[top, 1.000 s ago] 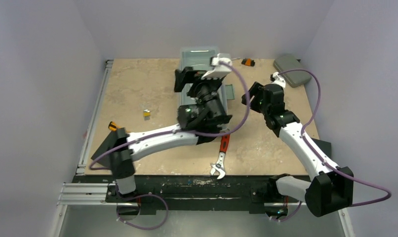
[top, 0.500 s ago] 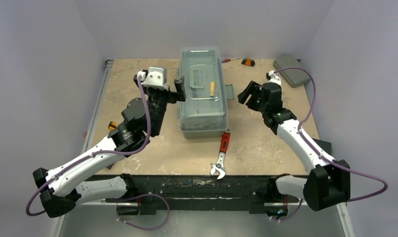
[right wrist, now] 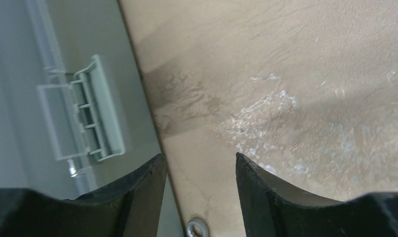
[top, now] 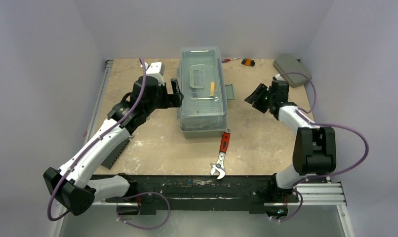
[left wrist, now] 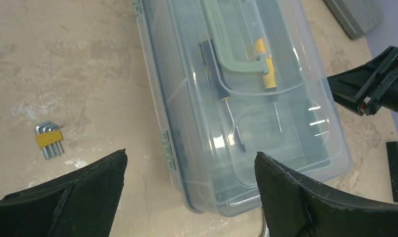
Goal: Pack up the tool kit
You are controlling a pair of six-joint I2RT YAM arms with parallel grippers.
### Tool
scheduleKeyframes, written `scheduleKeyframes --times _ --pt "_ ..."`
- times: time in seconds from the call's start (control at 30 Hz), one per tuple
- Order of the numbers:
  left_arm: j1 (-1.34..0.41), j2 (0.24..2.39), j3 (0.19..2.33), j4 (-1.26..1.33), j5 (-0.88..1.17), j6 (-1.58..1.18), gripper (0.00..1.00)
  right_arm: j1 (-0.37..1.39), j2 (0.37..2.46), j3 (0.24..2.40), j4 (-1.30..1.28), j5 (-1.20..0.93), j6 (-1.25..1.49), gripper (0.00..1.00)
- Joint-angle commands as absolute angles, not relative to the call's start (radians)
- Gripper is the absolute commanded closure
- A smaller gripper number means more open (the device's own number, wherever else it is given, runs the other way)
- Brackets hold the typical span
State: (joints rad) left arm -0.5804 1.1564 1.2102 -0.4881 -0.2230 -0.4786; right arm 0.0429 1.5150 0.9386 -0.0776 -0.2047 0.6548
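Observation:
The tool kit (top: 202, 94) is a grey-green box with its translucent lid down, standing mid-table. Through the lid (left wrist: 246, 98) I see the green handle and a yellow-handled screwdriver. My left gripper (top: 176, 95) hovers at the box's left side, wide open and empty; in the left wrist view the left gripper (left wrist: 190, 154) frames the box's near corner. My right gripper (top: 256, 96) is open and empty, a little right of the front latch (top: 229, 92). In the right wrist view the right gripper (right wrist: 201, 157) hangs over bare table beside the latch (right wrist: 81, 116). A red-handled wrench (top: 221, 152) lies in front of the box.
A yellow-tagged hex key set (left wrist: 49, 139) lies left of the box. A small flat grey case (top: 292, 69) sits at the back right. An orange-and-black item (top: 247, 62) and a thin red tool (top: 226, 59) lie to the right of the box's back end. A black pad (top: 114, 150) lies under the left arm.
My left arm has swung off the top of the box to its left side, uncovering the shut lid, and its jaws widened. The right arm folded back and its jaws narrowed slightly.

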Motion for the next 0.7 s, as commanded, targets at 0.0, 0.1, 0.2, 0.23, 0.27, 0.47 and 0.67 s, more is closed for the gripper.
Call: scheduleKeyframes --times 0.0,0.1,0.2,0.23,0.27,0.47,0.67 --pt "-0.526 1.21 1.284 -0.58 -0.067 -0.546 0.02 0.005 1.628 0.953 0.048 -0.407 0.68 0.6" --pt "-0.507 1.242 1.327 -0.626 -0.085 -0.548 0.02 0.006 1.732 0.996 0.043 -0.44 0.664 0.98" --pt "-0.497 1.254 1.322 -0.619 -0.093 -0.557 0.02 0.006 1.803 1.02 0.073 -0.454 0.667 1.0" --pt "-0.496 1.259 1.321 -0.616 -0.098 -0.558 0.02 0.006 1.825 1.029 0.094 -0.474 0.67 1.0" --pt "-0.495 1.265 1.323 -0.613 -0.104 -0.559 0.02 0.006 1.851 1.037 0.119 -0.499 0.678 1.0" --pt "-0.486 1.337 1.387 -0.605 -0.061 -0.574 0.01 0.009 2.029 1.082 0.403 -0.749 0.827 1.0" --pt "-0.481 1.42 1.478 -0.602 -0.011 -0.591 0.01 0.023 2.11 1.046 0.883 -0.98 1.132 1.0"
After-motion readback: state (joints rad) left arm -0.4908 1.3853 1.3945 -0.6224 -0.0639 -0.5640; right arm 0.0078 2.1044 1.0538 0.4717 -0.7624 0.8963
